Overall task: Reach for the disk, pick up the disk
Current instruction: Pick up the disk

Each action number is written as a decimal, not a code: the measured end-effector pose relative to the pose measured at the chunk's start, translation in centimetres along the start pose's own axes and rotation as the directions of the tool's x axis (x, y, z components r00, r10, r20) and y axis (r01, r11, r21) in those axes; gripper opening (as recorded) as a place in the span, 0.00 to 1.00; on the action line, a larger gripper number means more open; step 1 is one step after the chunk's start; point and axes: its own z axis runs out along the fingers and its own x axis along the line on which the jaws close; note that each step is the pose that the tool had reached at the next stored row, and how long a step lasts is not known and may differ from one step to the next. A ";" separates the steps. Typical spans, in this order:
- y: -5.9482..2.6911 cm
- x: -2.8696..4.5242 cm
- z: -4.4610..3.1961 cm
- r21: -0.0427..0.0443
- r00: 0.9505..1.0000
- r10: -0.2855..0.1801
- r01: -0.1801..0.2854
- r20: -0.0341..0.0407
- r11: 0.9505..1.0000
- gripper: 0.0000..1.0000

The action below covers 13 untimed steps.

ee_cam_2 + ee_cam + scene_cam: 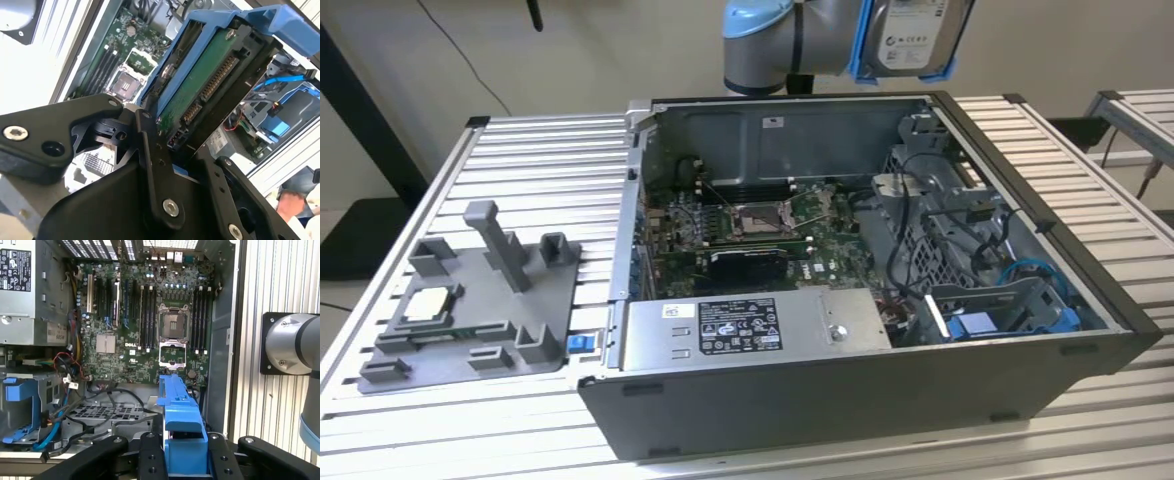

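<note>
Exterior view first: we see the disk (907, 35) already off the work surface, hanging high above the far wall of the open computer case (1067, 300), with its white label facing the camera and its blue carrier framing both sides. So the relation that matters is no longer a gap to close — the disk sits inside the gripper (165, 150) itself, clamped between the black fingers (150, 150). In the second wrist view we read the grip closely: the fingers close on the drive at its connector end, the green circuit board and the row of contacts turned toward the camera, and the long axis of the disk lies across the gripper. In the first wrist view the blue carrier edge of the disk (180, 415) projects forward from between the two black fingers (150, 455), pointing over the motherboard (145, 320) toward the empty processor socket (172, 322). We judge the disk to be held edge-on, gripped across its thin dimension, and lifted well clear of the case. The blue drive bay (1001, 315) at the near corner of the case on the exterior view's right lies well apart from the held disk, below it.
</note>
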 end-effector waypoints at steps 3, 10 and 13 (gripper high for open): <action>0.01 0.40 -0.02 0.000 1.000 0.000 0.000 0.000 1.000 0.00; 0.03 1.51 -0.07 -0.001 1.000 0.000 0.000 0.000 1.000 0.00; 0.04 1.99 -0.08 -0.002 1.000 0.000 0.000 0.000 1.000 0.00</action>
